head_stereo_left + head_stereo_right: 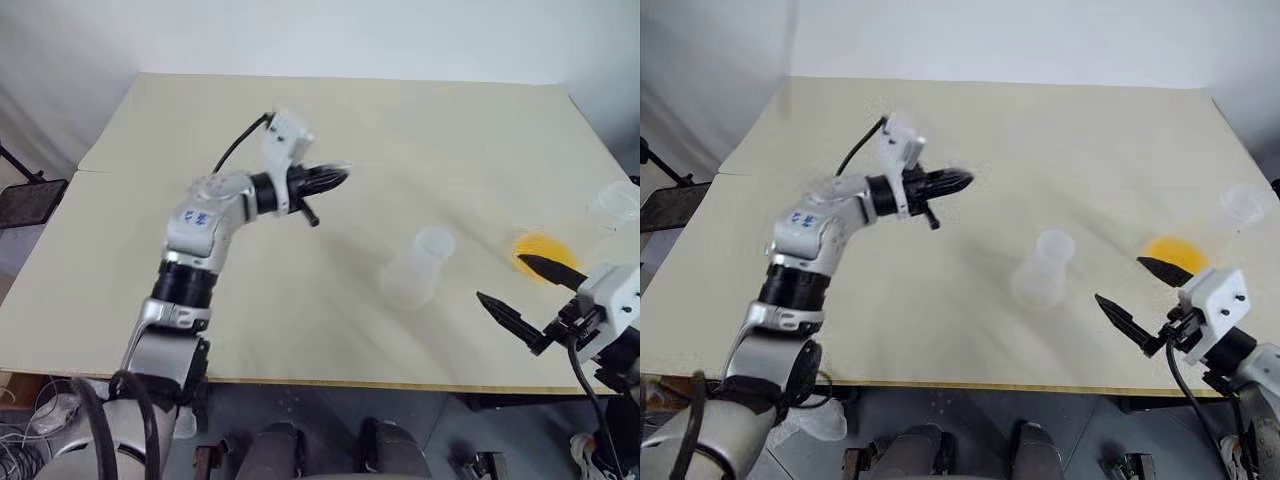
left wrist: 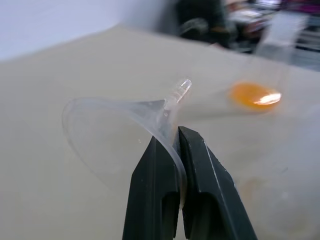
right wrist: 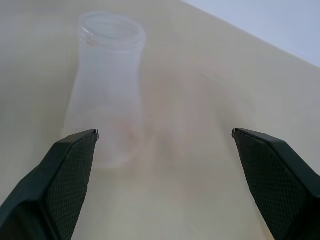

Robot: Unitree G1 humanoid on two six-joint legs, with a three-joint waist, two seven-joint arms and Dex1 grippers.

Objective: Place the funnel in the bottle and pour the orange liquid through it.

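Now left hand (image 2: 172, 145) pinches funnel (image 2: 115, 130) aloft.

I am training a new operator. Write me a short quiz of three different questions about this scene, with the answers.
1. True or false: the left tool is shut on the funnel.
2. Which is open? A) the right tool B) the left tool
3. Fill in: the bottle stands ____ on the table.

Key: 1 true. 2 A. 3 upright; the orange liquid sits in a separate clear container near the right tool.
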